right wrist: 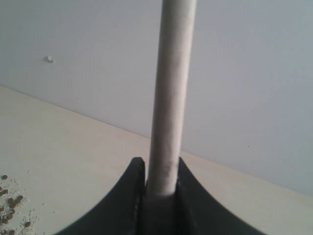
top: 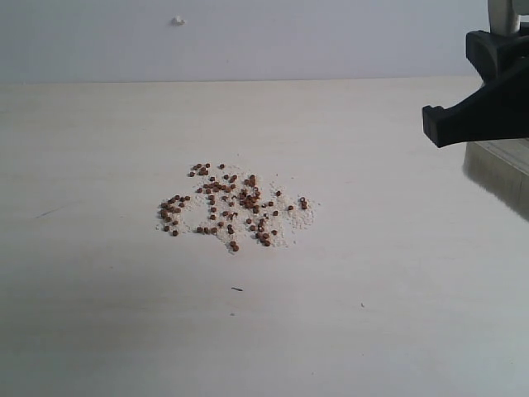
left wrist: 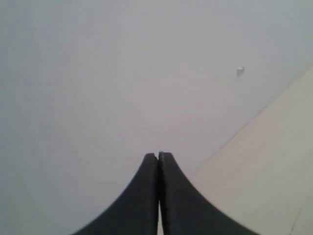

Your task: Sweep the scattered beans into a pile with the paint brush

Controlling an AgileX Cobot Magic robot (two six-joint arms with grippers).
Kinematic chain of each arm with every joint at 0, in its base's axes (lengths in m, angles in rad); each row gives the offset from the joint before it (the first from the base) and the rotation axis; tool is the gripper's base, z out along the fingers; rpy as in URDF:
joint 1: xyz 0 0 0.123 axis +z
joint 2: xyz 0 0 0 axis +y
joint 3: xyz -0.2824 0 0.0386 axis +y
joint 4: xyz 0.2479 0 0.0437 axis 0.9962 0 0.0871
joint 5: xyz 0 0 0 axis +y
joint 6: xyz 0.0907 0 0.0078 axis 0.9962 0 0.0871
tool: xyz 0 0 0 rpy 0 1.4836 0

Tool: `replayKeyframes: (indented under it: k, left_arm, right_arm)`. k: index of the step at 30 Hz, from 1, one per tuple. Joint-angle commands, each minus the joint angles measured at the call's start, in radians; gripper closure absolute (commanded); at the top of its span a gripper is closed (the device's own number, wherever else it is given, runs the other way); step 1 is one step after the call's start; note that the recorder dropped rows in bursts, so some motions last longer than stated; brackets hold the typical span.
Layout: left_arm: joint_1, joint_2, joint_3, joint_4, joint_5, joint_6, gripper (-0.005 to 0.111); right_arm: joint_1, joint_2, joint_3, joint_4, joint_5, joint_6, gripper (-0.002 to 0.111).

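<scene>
The beans point(top: 231, 207) lie in a loose reddish-brown patch mixed with pale crumbs at the middle of the table; a few show in the right wrist view point(right wrist: 12, 203). My right gripper point(top: 483, 103) hangs at the far right edge, well to the right of the beans, shut on the paint brush. Its pale handle point(right wrist: 171, 98) rises between the jaws of the right gripper point(right wrist: 160, 164). The cream bristles point(top: 500, 169) hang just below the gripper, over the table. My left gripper point(left wrist: 159, 155) is shut on nothing, faces the wall, and is outside the exterior view.
The pale wooden table point(top: 99, 314) meets a plain grey wall at the back. A small white spot point(top: 178, 21) sits on the wall. A few dark specks lie in front of the beans.
</scene>
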Motion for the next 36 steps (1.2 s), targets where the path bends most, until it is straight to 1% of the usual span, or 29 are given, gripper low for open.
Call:
replayKeyframes:
  k: [1, 3, 5, 10, 12, 14, 15, 19, 23, 24, 27, 28, 31, 33, 35, 36]
  left_arm:
    - [0.001, -0.004, 0.003, 0.005, 0.014, -0.002, 0.107]
    - [0.001, -0.004, 0.003, -0.003, 0.018, -0.002, 0.107]
    - [0.001, -0.004, 0.003, -0.051, 0.016, -0.042, 0.107]
    - [0.001, -0.004, 0.003, -0.149, -0.087, -0.267, 0.107]
    - [0.001, -0.004, 0.003, -0.17, -0.093, -0.384, 0.107]
    - [0.001, -0.004, 0.003, -0.176, -0.057, -0.5, 0.107]
    - [0.001, -0.004, 0.003, -0.176, -0.038, -0.516, 0.107]
    - [0.001, -0.004, 0.003, -0.176, 0.057, -0.516, 0.107]
    - [0.001, -0.004, 0.003, -0.176, 0.069, -0.541, 0.107]
    - [0.001, -0.004, 0.003, -0.176, 0.077, -0.567, 0.107]
    - [0.001, -0.004, 0.003, -0.176, 0.118, -0.738, 0.107]
    - [0.001, -0.004, 0.003, -0.176, 0.119, -0.764, 0.107]
    - [0.001, -0.004, 0.003, -0.133, 0.115, -0.762, 0.107]
    - [0.001, -0.004, 0.003, -0.043, 0.123, -0.758, 0.107]
    - [0.001, -0.004, 0.003, 0.063, 0.123, -0.715, 0.107]
    - [0.001, -0.004, 0.003, 0.083, 0.123, -0.693, 0.107]
  right_arm:
    - [0.002, 0.003, -0.008, -0.02, -0.002, -0.007, 0.108]
    - [0.002, 0.003, -0.008, -0.02, -0.002, -0.007, 0.108]
    - [0.002, 0.003, -0.008, -0.02, -0.002, -0.007, 0.108]
    - [0.002, 0.003, -0.008, -0.02, -0.002, -0.007, 0.108]
    - [0.002, 0.003, -0.008, -0.02, -0.002, -0.007, 0.108]
    - [0.002, 0.003, -0.008, -0.02, -0.002, -0.007, 0.108]
    - [0.002, 0.003, -0.008, -0.02, -0.002, -0.007, 0.108]
    - [0.002, 0.003, -0.008, -0.02, -0.002, -0.007, 0.108]
    - [0.002, 0.003, -0.008, -0.02, -0.002, -0.007, 0.108]
    - [0.002, 0.003, -0.008, -0.02, -0.002, -0.007, 0.108]
    - [0.002, 0.003, -0.008, -0.02, -0.002, -0.007, 0.108]
    - [0.002, 0.003, -0.008, -0.02, -0.002, -0.007, 0.108]
    - [0.002, 0.003, -0.008, -0.02, -0.002, -0.007, 0.108]
    - [0.002, 0.003, -0.008, -0.02, -0.002, -0.007, 0.108]
    - [0.002, 0.003, -0.008, -0.02, -0.028, -0.007, 0.108]
    - [0.002, 0.003, -0.008, -0.02, -0.044, -0.007, 0.108]
